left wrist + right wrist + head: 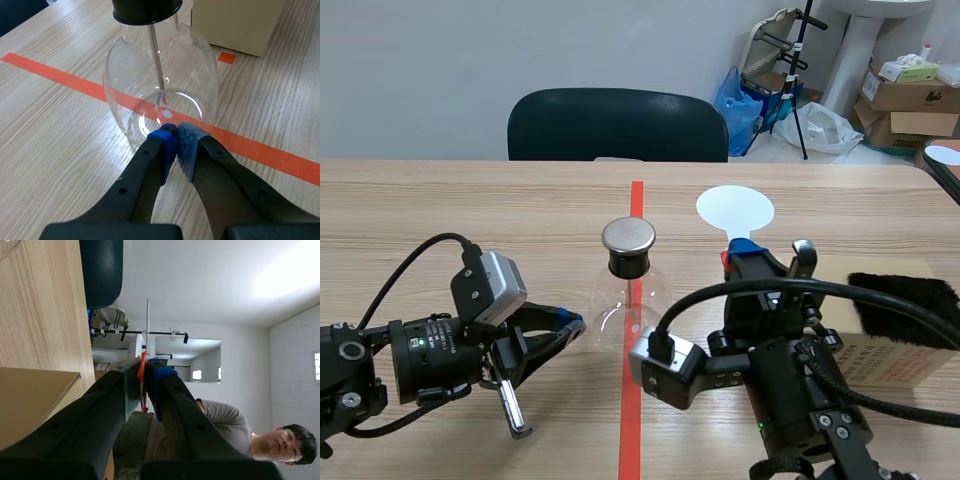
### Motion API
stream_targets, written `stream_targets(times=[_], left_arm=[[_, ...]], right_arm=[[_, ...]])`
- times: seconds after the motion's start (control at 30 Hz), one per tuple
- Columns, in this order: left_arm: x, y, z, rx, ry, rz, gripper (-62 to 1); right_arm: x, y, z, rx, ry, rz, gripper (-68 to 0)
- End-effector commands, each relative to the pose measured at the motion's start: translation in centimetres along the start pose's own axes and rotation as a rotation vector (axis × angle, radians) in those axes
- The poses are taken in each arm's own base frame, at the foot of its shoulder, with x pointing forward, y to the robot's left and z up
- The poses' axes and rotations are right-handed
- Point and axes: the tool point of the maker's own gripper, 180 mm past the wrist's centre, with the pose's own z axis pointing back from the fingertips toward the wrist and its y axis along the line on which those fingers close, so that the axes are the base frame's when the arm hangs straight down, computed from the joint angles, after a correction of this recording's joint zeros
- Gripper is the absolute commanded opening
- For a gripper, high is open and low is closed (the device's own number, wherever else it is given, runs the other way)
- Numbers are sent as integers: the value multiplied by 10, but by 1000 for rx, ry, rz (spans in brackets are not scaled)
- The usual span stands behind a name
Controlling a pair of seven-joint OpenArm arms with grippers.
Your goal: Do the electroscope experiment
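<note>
Left gripper (574,321) sits low on the wood-grain table (440,200). Its jaws are closed, dotted pads pressed together with nothing between. The tips are right at the lower wall of the glass flask (200,85); contact can't be told. The flask is clear and round-bellied and stands mid-table on the orange tape line (636,195). It has a black stopper (629,264) and a shiny round metal cap (628,236). A thin metal rod (155,55) runs down inside, with small leaves at its end that are hard to make out.

Right gripper (739,254) is raised just right of the flask, jaws clamped on the red handle of a paddle (735,209). The paddle is a flat white disc, seen edge-on in the right wrist view. The right arm's bulk covers the table below it.

A tan cardboard box (890,350) is at the right, partly behind the arm and cables. A black fur cloth (910,290) lies on top, cut off at the edge. A dark chair (618,125) stands behind the table. A person (220,415) in a grey top shows beside the right gripper.
</note>
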Motion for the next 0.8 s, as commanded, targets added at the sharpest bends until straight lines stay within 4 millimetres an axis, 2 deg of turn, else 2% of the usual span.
stream_targets(times=[0.0, 0.77], left_arm=[[13, 4, -4, 9, -46, -4, -583], [13, 4, -4, 9, -46, -4, -583]], right_arm=[[-5, -9, -5, -38, 15, 2, -665], [-10, -9, -5, -38, 39, 2, -665]])
